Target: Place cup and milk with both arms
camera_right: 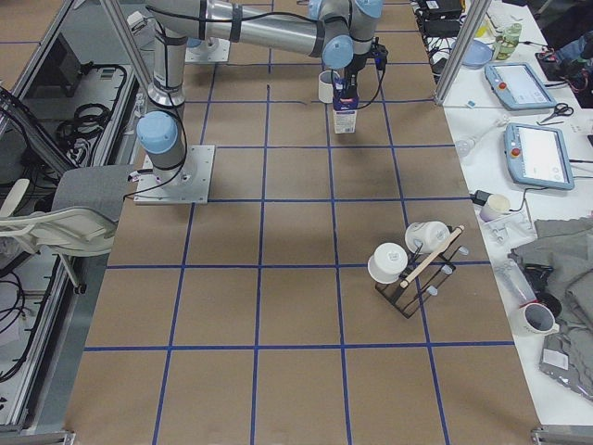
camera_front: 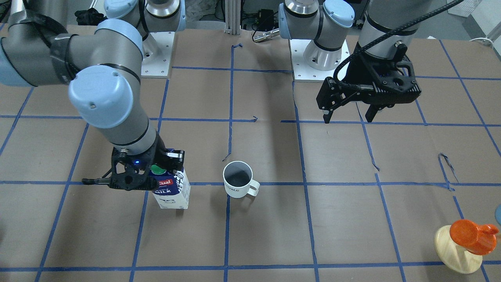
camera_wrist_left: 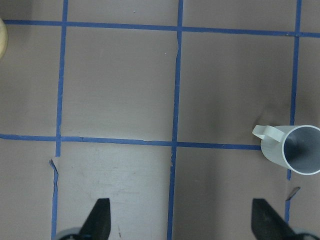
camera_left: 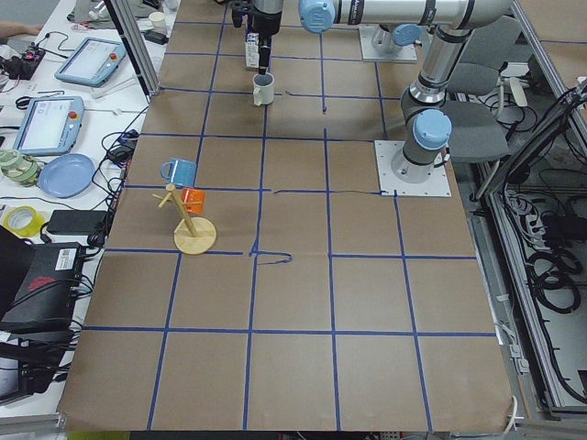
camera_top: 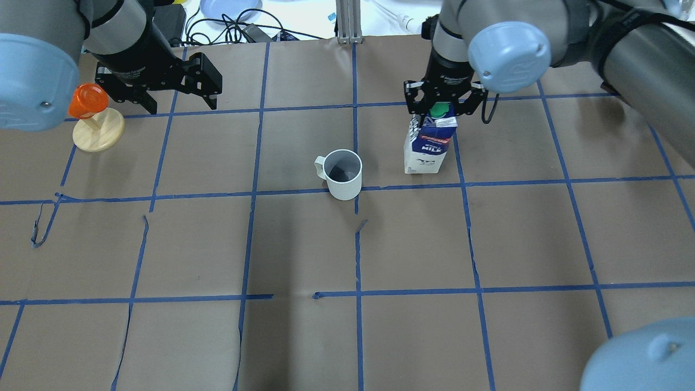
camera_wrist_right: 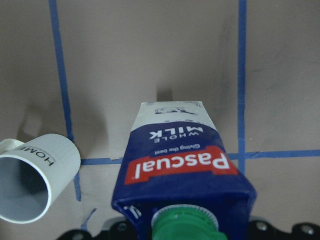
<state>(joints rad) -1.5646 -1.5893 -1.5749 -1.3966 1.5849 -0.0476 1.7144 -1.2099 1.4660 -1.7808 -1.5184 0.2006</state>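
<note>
The milk (camera_front: 172, 192), a navy and white carton with a green cap, is held upright just above the brown table. My right gripper (camera_front: 156, 169) is around its top from above and shut on it; it also shows in the overhead view (camera_top: 442, 111). The right wrist view shows the milk (camera_wrist_right: 175, 160) close up. The cup (camera_front: 237, 181), a white mug marked "HOME", stands upright beside the milk, handle pointing away from it. It also shows in the overhead view (camera_top: 343, 174) and the left wrist view (camera_wrist_left: 295, 152). My left gripper (camera_front: 349, 116) hangs open and empty, well away from the cup.
A cream wooden stand with an orange cup (camera_front: 464, 243) is at the table's far corner on my left side, close to my left gripper in the overhead view (camera_top: 98, 127). Blue tape lines cross the brown paper. The arm base plates (camera_front: 319, 58) sit at the robot's edge.
</note>
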